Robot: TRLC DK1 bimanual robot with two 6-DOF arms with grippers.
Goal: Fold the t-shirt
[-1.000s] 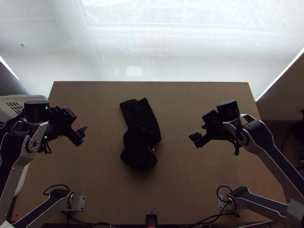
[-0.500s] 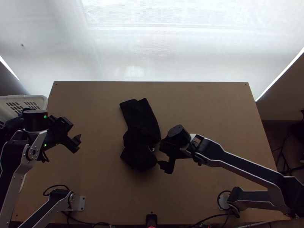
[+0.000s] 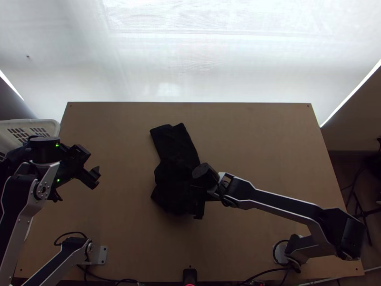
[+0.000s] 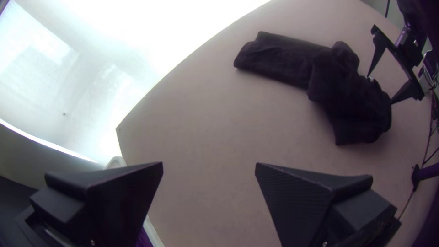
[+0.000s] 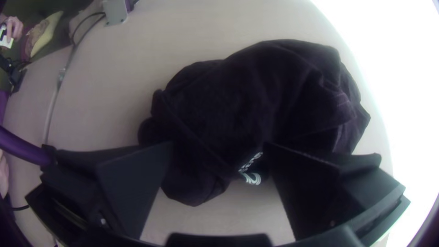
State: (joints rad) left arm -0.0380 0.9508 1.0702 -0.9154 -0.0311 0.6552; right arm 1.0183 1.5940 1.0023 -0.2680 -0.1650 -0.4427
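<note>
No text can be read; the white print (image 5: 251,178) on the dark t-shirt (image 5: 247,96) is unclear

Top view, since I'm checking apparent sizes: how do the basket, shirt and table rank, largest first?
1. Table
2. Shirt, partly covered
3. Basket, judged by its visible part; the view's edge cuts it off

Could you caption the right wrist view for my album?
Right gripper open at a bunched black t-shirt with white print.
</note>
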